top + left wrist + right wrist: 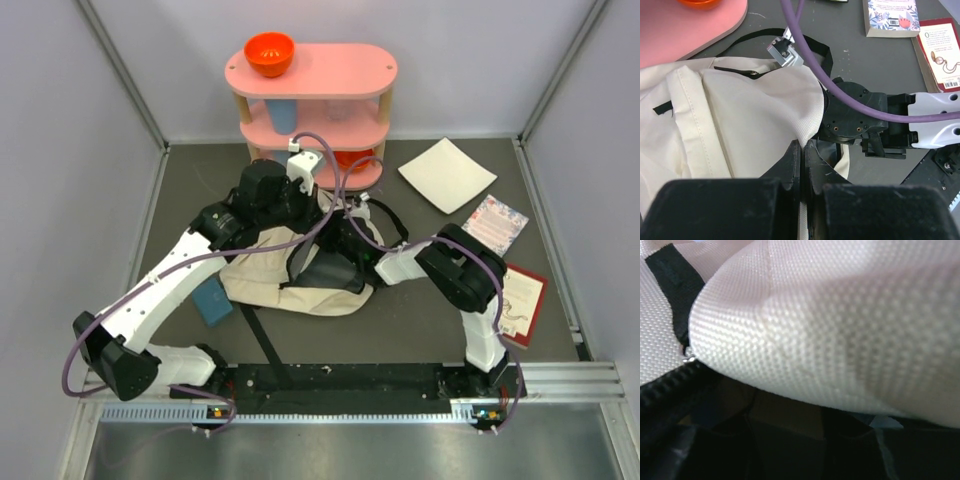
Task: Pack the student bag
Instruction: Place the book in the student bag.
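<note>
At the centre of the table (400,330) lies the student bag (262,272). The left wrist view alone shows the left gripper (801,167) clamped on its fabric edge. The right gripper (350,243) is buried under cloth, its jaws unreadable; its own camera shows only weave and zipper (665,385).

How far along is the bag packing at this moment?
Done: the student bag lies with its mouth open, grey lining showing. In hand: the left end effector is pinched shut on the bag's cream rim, and the right end effector is tucked under that fabric, its grip hidden. Left: the floral book, red book and blue block lie outside the bag; nothing packed is visible.
</note>
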You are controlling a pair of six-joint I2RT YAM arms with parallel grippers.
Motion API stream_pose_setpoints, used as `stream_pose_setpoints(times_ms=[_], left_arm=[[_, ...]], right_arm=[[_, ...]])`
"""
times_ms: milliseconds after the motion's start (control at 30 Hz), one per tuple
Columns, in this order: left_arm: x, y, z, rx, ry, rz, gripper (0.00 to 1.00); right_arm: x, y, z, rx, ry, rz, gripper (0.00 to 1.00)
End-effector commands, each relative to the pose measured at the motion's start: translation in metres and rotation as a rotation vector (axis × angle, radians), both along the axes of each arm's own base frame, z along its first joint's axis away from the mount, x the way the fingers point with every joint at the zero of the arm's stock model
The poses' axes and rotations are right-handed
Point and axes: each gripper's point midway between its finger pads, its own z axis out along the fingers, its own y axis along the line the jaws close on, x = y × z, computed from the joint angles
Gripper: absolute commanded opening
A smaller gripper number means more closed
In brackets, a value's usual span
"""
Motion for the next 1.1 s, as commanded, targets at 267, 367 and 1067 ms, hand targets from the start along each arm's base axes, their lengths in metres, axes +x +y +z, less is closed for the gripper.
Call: stream_pose_setpoints(times_ms=[267, 367, 1067], left_arm=[[0.023, 0.01, 0.029, -0.091, -0.086, 0.04, 0.0], [0.028, 0.016, 0.021, -0.084, -0.073, 0.069, 0.0], [0.028, 0.013, 0.0, -0.108, -0.016, 0.062, 0.0]], right_arm=[[-0.018, 0.024, 0.033, 0.14, -0.058, 0.187, 0.49], [-0.035, 0.019, 0.036, 0.162, -0.048, 0.229, 0.55], [-0.081, -0.02, 0.049, 0.221, -0.017, 0.238, 0.7]])
